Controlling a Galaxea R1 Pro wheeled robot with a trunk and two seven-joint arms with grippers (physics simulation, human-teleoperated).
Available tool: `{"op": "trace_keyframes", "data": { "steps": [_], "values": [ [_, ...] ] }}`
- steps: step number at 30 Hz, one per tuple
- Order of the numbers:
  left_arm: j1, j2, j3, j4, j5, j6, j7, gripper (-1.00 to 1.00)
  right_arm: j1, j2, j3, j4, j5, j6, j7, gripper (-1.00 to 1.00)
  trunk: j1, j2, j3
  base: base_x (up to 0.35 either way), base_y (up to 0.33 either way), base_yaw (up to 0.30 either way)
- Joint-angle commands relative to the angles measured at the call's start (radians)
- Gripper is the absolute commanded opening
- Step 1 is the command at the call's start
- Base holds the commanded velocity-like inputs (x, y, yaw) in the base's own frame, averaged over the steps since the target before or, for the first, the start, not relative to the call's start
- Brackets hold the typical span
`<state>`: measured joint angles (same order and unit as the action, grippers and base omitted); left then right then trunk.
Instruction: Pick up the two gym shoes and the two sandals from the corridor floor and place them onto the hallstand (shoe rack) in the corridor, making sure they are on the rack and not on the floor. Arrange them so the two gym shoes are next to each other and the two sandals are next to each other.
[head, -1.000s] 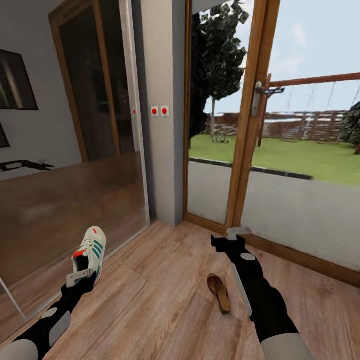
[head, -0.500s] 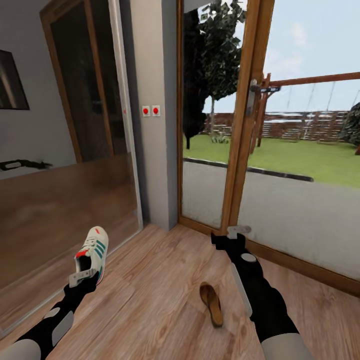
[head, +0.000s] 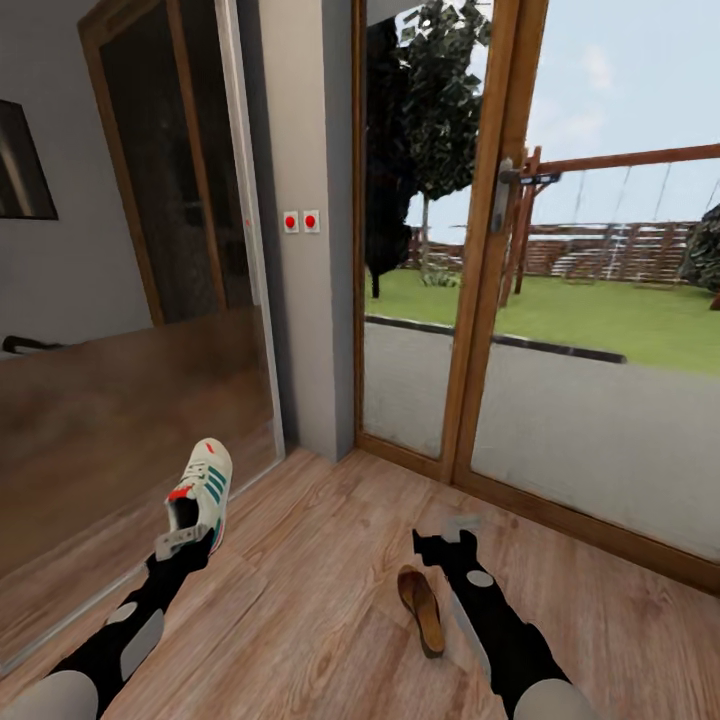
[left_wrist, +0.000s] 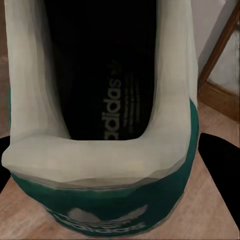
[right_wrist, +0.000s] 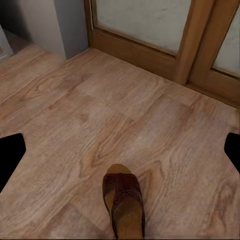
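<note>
One gym shoe (head: 203, 487) is clamped in the left claw (head: 183, 541), held by its heel end with the toe pointing up and away, clear of the corridor floor (head: 300, 560). In the left wrist view the shoe's (left_wrist: 107, 115) dark insole with its printed brand name and green heel collar sit right in front of the camera, with the claw's dark fingers (left_wrist: 220, 165) at either side of the heel.

The right claw (head: 447, 535) hangs with its jaws spread apart and nothing between them. Its two dark fingertips (right_wrist: 10, 155) show at opposite edges of the right wrist view, well apart, with bare planks between them. Just beside this claw, on the side toward the left arm, a dark-brown sandal (head: 421, 608) lies flat on the floor. The right wrist view shows the sandal (right_wrist: 124, 205) from its toe end, brown upper and tan insole facing up, not touching either finger.

Beyond both arms stands a grey wall pillar (head: 310, 230) carrying two small red switches (head: 301, 220). A mirrored sliding panel (head: 130, 330) runs along the floor's left edge, and a wood-framed glass door (head: 495, 260) with a metal handle (head: 503, 195) closes the far edge, looking out onto a lawn (head: 600, 315).
</note>
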<state>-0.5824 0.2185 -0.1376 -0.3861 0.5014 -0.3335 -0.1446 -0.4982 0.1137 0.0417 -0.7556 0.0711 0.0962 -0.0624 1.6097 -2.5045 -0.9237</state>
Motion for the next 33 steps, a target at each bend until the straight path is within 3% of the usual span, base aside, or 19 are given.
{"op": "trace_keyframes", "data": {
  "steps": [1,5,9,14,18,21,22,26,29,31,33],
  "values": [
    [-0.001,-0.001,-0.005,-0.012,0.010,-0.003,-0.001,-1.00,0.000,0.000,0.003,0.015,0.006,-0.003,-0.006,1.00,0.000,0.000,-0.001,0.000,0.000,0.000],
    [-0.002,0.000,-0.006,-0.091,0.010,0.018,-0.002,-1.00,0.000,0.000,0.005,0.056,0.003,-0.032,-0.005,1.00,0.000,0.000,-0.001,0.071,-0.027,0.000],
    [-0.001,0.003,-0.007,-0.240,0.008,0.197,-0.002,-1.00,0.000,0.000,0.006,0.176,0.004,-0.069,-0.005,1.00,0.000,0.000,-0.001,0.069,-0.067,0.000],
    [-0.001,0.011,-0.007,-0.330,0.007,0.285,-0.002,-1.00,0.000,-0.003,0.006,0.247,0.004,-0.075,-0.004,1.00,0.000,0.000,-0.001,0.012,-0.013,0.000],
    [-0.001,0.047,-0.007,-0.405,0.009,0.305,-0.003,-1.00,0.000,-0.018,0.006,0.290,0.004,-0.077,-0.004,1.00,0.000,0.000,-0.001,0.003,-0.003,0.000],
    [0.000,0.077,-0.014,-0.515,0.009,0.310,-0.004,-1.00,0.000,-0.023,0.007,0.337,0.004,-0.083,-0.004,1.00,0.000,0.000,-0.001,0.000,0.000,0.000],
    [0.018,0.091,-0.035,-0.572,-0.002,0.310,-0.014,-1.00,0.000,-0.024,0.009,0.365,0.009,-0.138,-0.004,1.00,0.000,0.000,-0.001,0.000,0.000,0.000],
    [0.045,0.096,-0.099,-0.588,-0.075,0.309,-0.152,-1.00,0.000,-0.025,0.010,0.393,0.011,-0.219,-0.004,1.00,0.000,0.000,-0.001,0.000,0.000,0.000],
    [0.051,0.097,-0.124,-0.591,-0.160,0.310,-0.362,-1.00,0.000,-0.024,0.010,0.412,0.012,-0.241,-0.004,1.00,0.000,0.000,-0.001,0.000,0.000,0.000],
    [0.052,0.097,-0.128,-0.591,-0.180,0.310,-0.431,-1.00,0.000,-0.024,0.010,0.416,0.012,-0.245,-0.004,1.00,0.000,0.000,-0.001,0.000,0.000,0.000],
    [0.052,0.096,-0.130,-0.591,-0.188,0.310,-0.457,-1.00,0.000,-0.024,0.010,0.417,0.012,-0.247,-0.004,1.00,0.000,0.000,-0.001,0.000,0.000,0.000]
  ]
}}
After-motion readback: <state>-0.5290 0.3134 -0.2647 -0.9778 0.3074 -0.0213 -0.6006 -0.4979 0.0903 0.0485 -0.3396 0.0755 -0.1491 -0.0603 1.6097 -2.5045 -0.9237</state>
